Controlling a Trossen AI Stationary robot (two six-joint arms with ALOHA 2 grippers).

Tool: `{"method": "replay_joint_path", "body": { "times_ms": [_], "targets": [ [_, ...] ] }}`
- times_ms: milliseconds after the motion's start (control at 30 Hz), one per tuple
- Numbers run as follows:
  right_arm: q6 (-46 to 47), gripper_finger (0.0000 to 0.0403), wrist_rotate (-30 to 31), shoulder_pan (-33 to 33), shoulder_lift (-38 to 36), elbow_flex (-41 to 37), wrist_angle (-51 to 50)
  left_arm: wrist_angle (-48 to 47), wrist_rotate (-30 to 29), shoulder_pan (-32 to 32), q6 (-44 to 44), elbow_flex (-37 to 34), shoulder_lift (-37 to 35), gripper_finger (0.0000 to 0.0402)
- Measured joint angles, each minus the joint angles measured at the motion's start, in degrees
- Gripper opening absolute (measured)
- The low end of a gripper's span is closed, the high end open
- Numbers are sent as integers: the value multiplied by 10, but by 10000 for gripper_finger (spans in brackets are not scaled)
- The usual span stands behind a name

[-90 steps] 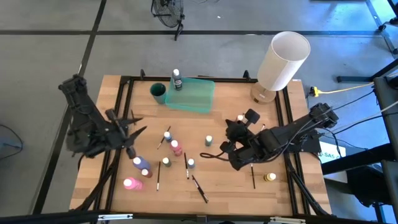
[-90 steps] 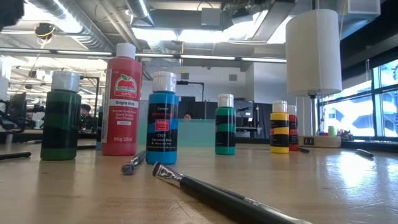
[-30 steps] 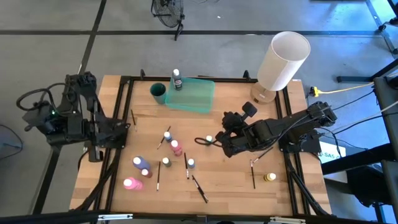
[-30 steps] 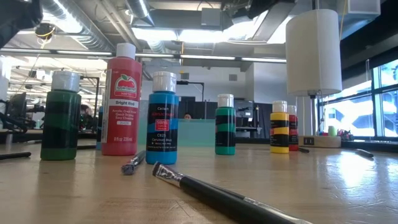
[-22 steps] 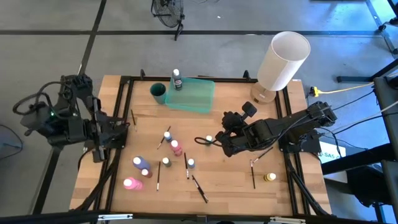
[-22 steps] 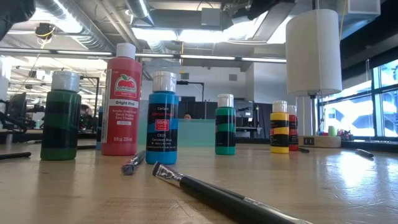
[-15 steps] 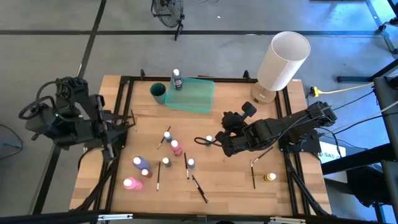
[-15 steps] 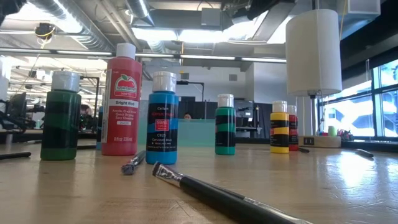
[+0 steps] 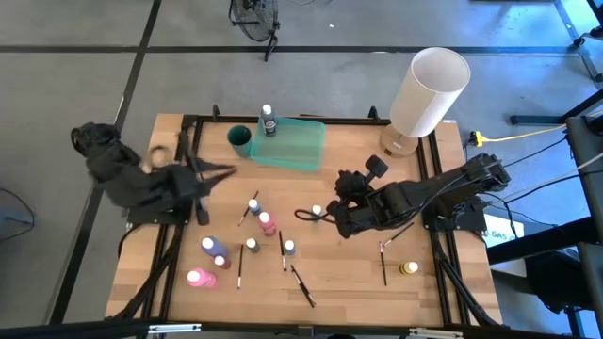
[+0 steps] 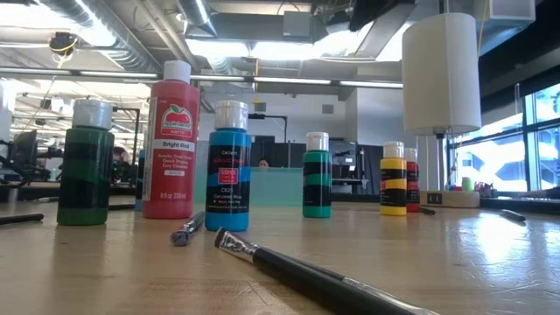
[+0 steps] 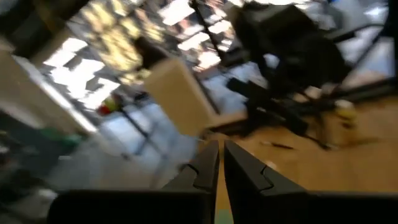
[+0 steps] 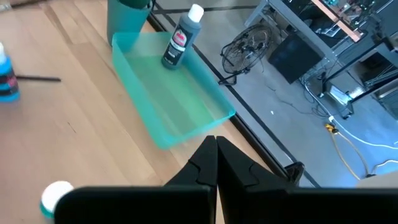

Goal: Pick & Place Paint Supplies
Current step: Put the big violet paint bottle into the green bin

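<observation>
Small white-capped paint bottles stand on the wooden table: pink point(image 9: 198, 278), purple point(image 9: 220, 260), blue point(image 9: 253, 205), red point(image 9: 267, 223), green point(image 9: 317, 211) and yellow point(image 9: 409, 268). Thin dark paintbrushes point(image 9: 301, 282) lie among them. A black bottle point(image 9: 268, 121) stands in the green tray point(image 9: 292, 146). My left gripper point(image 9: 231, 169) hovers shut over the table's left part, pointing right, with nothing in it. My right gripper point(image 9: 303, 215) is shut at mid-table, high above the bottles, holding nothing.
A teal cup point(image 9: 240, 139) stands left of the tray. A big white lamp point(image 9: 429, 89) stands at the far right corner. A black frame runs along the table's edges. The low view shows bottles point(image 10: 228, 166) in a row and a brush point(image 10: 297, 271) up close.
My left arm has risen and turned a little over the table's left part, and its gripper now points toward the right. My right arm has kept still. No bottle or brush has moved.
</observation>
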Motion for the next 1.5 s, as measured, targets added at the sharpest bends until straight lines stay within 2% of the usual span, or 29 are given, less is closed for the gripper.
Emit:
{"method": "replay_joint_path", "body": {
  "times_ms": [100,167,467,633,867,1000,1200,1300,1400,1500],
  "targets": [
    [0,1,2,-2,0,-19,7,-68,139,45,-58,0,2,8],
    [0,1,0,-5,0,-29,13,-89,160,67,-68,0,6,4],
    [0,1,-9,-15,0,-47,30,-125,164,100,-70,0,-2,6],
    [0,1,-9,-15,0,-54,45,-185,171,99,-142,0,-13,4],
    [-30,1,-9,-16,0,-54,85,-200,119,99,-163,0,-9,12],
    [-53,1,-11,-16,0,-54,108,-198,116,99,-149,-8,-4,34],
    [-71,1,-11,-16,0,-54,121,-198,110,99,-160,-36,-3,92],
    [-71,1,-11,-16,0,-54,120,-195,66,99,-169,-49,-3,117],
    [-71,1,-11,-16,0,-54,119,-195,38,100,-158,-56,-3,130],
    [-71,1,-11,-16,0,-54,119,-196,52,99,-152,-63,-3,134]
  ]
}}
